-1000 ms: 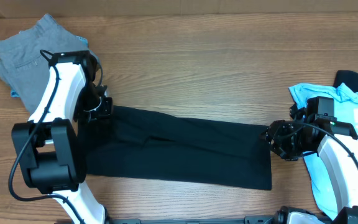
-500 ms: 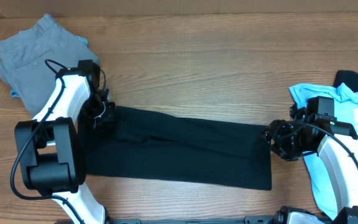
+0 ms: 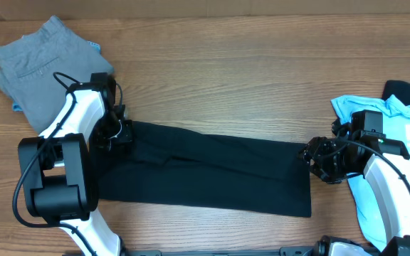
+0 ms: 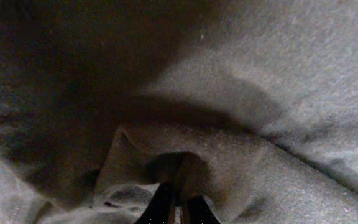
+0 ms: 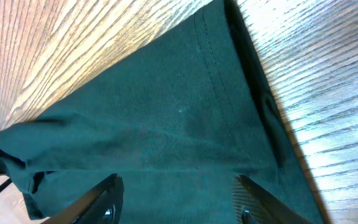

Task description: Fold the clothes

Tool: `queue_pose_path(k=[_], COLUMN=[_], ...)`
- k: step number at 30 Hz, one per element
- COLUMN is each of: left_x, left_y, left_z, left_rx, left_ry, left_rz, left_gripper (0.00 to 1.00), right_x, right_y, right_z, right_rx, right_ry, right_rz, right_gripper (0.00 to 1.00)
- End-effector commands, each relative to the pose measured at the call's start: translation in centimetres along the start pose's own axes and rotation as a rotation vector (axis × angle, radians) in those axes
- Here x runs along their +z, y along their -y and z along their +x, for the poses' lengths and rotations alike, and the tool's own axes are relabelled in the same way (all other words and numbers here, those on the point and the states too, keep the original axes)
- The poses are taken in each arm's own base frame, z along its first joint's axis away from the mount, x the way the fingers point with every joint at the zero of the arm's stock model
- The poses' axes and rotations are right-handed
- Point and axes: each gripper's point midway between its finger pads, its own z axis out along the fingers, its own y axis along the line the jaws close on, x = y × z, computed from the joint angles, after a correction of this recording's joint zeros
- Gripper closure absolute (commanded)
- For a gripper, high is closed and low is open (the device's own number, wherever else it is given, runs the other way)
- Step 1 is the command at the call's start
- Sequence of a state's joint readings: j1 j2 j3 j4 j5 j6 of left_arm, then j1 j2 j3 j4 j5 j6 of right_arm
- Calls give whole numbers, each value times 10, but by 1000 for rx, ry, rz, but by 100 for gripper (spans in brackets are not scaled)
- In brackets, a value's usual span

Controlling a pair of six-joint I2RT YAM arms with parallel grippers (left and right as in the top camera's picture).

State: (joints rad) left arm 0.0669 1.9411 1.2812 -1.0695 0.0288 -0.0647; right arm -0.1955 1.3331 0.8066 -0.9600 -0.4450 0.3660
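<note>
The black T-shirt (image 3: 212,174), folded into a long strip, lies across the wooden table (image 3: 226,85). The left gripper (image 3: 117,132) is pinched tight on a fold at its left end (its arm has shifted slightly since a second ago). The right gripper (image 3: 310,155), unmoved, hangs part open over the right hem.

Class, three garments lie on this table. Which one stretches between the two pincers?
The black T-shirt, a long band mid-table: left pincer shut on one end, right pincer open over the other. Grey trousers and light-blue tee lie aside.
</note>
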Motion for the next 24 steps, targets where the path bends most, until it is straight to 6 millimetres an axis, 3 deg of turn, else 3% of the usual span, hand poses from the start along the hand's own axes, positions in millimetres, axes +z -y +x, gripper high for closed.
queue_pose_path(k=[1, 13, 18, 24], left_x=[-6, -77, -86, -104], left_y=[0, 13, 27, 29], left_z=[4, 13, 27, 41], left_rx=[-16, -9, 32, 46], left_ry=[-7, -72, -121, -101], left_rz=[-3, 56, 142, 139], left_gripper=[96, 96, 96, 96], right_x=[-6, -6, -6, -6], right_y=[-6, -6, -5, -5], right_z=[-5, -5, -5, -5], right_rx=[-15, -15, -15, -14], right_ry=[25, 25, 26, 26], right_rz=[-16, -16, -14, -14], right_gripper=[40, 40, 39, 39])
